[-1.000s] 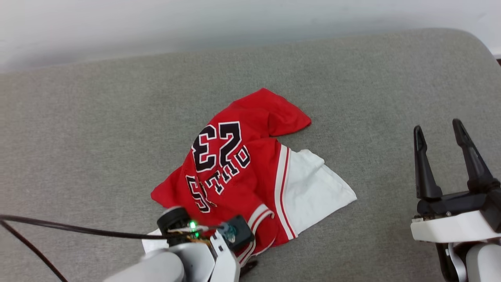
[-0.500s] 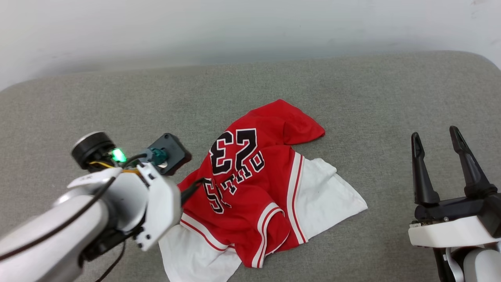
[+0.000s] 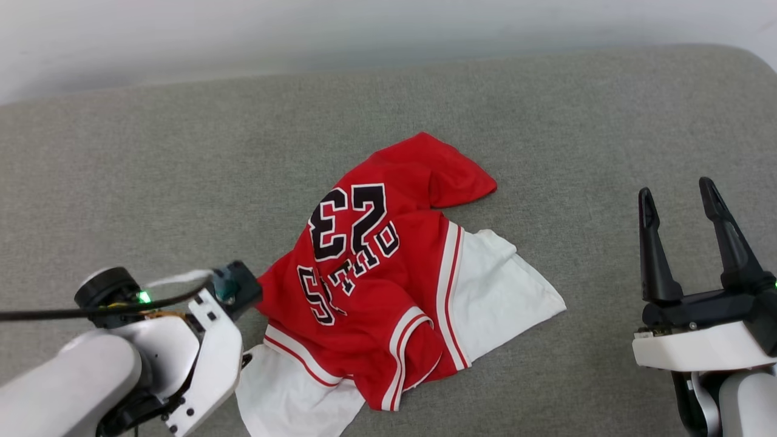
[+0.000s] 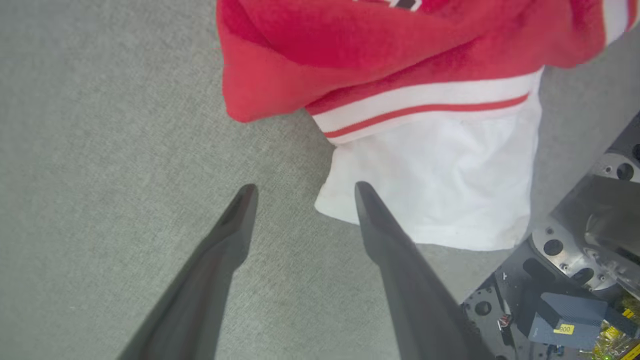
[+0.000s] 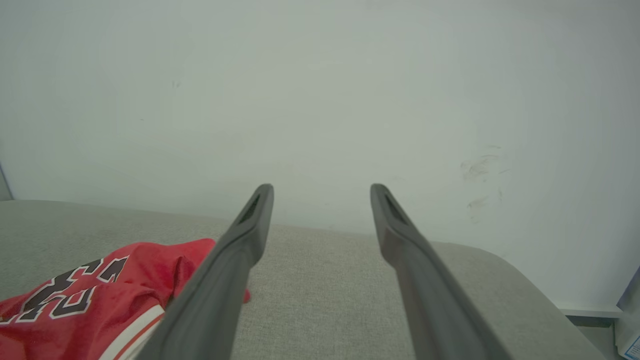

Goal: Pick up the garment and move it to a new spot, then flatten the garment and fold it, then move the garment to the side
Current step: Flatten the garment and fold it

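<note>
The garment [image 3: 382, 273] lies crumpled on the grey cushioned surface [image 3: 152, 170], red with a black "23" and letters facing up. One white sleeve [image 3: 504, 297] spreads to the right, another [image 3: 285, 394] toward the near edge. My left wrist [image 3: 200, 340] hovers just left of the garment. In the left wrist view, my left gripper [image 4: 305, 192] is open over bare grey fabric, its right fingertip at the edge of the white sleeve [image 4: 440, 190]. My right gripper [image 3: 680, 200] stands open and empty well right of the garment [image 5: 90, 295], fingers [image 5: 250, 225] pointing at the wall.
A pale wall [image 3: 364, 36] runs behind the surface, whose back right corner [image 3: 740, 67] is rounded. Parts of my own base [image 4: 575, 280] show at the lower right of the left wrist view. Bare grey fabric surrounds the garment.
My left arm has drawn back from over the garment's near edge to its left side, uncovering the near white sleeve. The head camera shifted. The right gripper kept its pose.
</note>
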### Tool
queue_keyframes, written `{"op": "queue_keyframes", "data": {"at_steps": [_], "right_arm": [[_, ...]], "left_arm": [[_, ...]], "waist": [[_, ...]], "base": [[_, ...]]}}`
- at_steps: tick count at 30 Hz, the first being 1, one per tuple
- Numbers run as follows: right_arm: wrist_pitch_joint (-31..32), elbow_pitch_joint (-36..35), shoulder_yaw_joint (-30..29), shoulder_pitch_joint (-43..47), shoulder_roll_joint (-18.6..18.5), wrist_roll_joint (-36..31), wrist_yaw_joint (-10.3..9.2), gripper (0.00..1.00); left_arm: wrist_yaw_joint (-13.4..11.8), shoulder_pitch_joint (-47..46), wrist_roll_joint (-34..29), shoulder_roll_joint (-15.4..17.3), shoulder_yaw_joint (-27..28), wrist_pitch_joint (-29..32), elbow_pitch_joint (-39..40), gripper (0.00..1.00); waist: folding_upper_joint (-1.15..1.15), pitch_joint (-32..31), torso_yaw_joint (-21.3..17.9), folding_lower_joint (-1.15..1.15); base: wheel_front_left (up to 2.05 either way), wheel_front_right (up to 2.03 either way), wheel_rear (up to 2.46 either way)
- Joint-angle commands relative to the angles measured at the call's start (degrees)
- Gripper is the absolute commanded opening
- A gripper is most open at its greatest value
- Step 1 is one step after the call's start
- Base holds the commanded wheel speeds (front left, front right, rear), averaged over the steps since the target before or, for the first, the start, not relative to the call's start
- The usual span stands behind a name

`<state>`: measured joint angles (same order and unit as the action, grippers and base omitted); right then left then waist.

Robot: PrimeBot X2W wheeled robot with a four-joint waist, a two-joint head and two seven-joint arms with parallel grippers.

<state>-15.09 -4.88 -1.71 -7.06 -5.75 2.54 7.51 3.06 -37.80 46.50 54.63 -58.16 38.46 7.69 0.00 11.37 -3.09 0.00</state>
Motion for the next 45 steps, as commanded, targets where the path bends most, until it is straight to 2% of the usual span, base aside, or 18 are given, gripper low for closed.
{"op": "queue_keyframes", "data": {"at_steps": [1, 11, 12, 13, 19, 24, 27, 34, 37, 38, 39, 40, 45], "right_arm": [[-0.1, -0.2, 0.1, -1.2, -0.1, 0.0, -0.04, 1.0], [-0.1, -0.1, 0.5, -2.8, -0.1, -0.4, -0.04, 1.0], [-0.1, -0.1, 0.4, -2.7, -0.1, -0.5, -0.04, 1.0], [-0.1, 0.0, 0.3, -2.5, -0.1, -0.4, -0.04, 1.0], [-0.1, -0.1, -0.4, -1.7, 0.0, -0.6, -0.04, 1.0], [-0.1, -0.4, -0.1, -1.9, -0.1, -0.6, -0.04, 1.0], [-0.1, -0.6, 0.2, -2.5, -0.2, -0.6, -0.04, 1.0], [-0.1, -0.2, 0.9, -3.4, 0.0, -0.6, -0.04, 1.0], [-0.1, 0.1, 1.2, -3.6, 0.1, -0.8, -0.04, 1.0], [-0.1, 0.2, 1.2, -3.6, 0.1, -0.9, -0.04, 1.0], [-0.1, 0.3, 1.1, -3.5, 0.1, -0.8, -0.04, 1.0], [-0.1, 0.3, 1.0, -3.3, 0.1, -0.9, -0.04, 1.0], [-0.1, 0.5, 0.6, -1.6, 0.1, -0.9, -0.04, 1.0]], "left_arm": [[0.5, 0.5, -1.9, -0.2, -1.3, 1.0, -1.3, 1.0], [2.4, 2.4, -2.4, -4.4, -6.0, 1.5, -9.7, 1.0], [2.6, 2.4, -2.5, -4.6, -6.2, 1.2, -10.2, 0.45], [2.8, 2.1, -2.6, -4.6, -6.2, 0.9, -10.7, 0.0], [2.5, -1.9, -2.4, -0.9, -2.8, -0.7, -10.8, 0.0], [1.9, -4.9, -2.3, 3.0, -0.1, 0.2, -10.6, 0.0], [1.4, -6.3, -2.0, 4.2, 1.0, 0.8, -12.5, 0.0], [0.8, -6.2, -1.5, -0.6, 1.1, -2.6, -21.7, 0.0], [1.4, -5.6, -1.4, -2.6, 0.6, -4.1, -25.5, 0.0], [1.6, -5.5, -1.5, -3.2, 0.4, -4.6, -26.6, 0.1], [1.7, -5.7, -1.9, -3.7, 0.4, -5.5, -27.6, 0.96], [1.8, -5.9, -2.1, -4.0, 0.4, -6.2, -28.4, 1.0], [2.4, -7.0, -2.0, -3.6, 0.4, -7.5, -29.7, 1.0]], "waist": [[0.0, 1.1, -0.5, 0.0], [0.0, 3.7, -1.7, 0.0], [0.0, 3.6, -1.7, 0.0], [0.0, 3.5, -1.7, 0.0], [0.0, 2.4, -0.9, 0.0], [0.0, 2.5, -1.1, 0.0], [0.0, 3.2, -1.4, 0.0], [0.0, 4.6, -2.2, 0.0], [0.0, 4.4, -2.3, 0.0], [0.0, 4.2, -2.3, 0.0], [0.0, 3.8, -2.1, 0.0], [0.0, 3.4, -1.9, 0.0], [0.0, 1.0, -0.4, 0.0]], "base": [[0.0, 0.0, 0.0], [0.0, 0.0, 0.0], [0.0, 0.0, 0.0], [0.0, 0.0, 0.0], [0.0, 0.0, 0.0], [0.0, 0.0, 0.0], [0.0, 0.0, 0.0], [0.0, 0.0, 0.0], [0.0, 0.0, 0.0], [0.0, 0.0, 0.0], [0.0, 0.0, 0.0], [0.0, 0.0, 0.0], [0.0, 0.0, 0.0]]}}
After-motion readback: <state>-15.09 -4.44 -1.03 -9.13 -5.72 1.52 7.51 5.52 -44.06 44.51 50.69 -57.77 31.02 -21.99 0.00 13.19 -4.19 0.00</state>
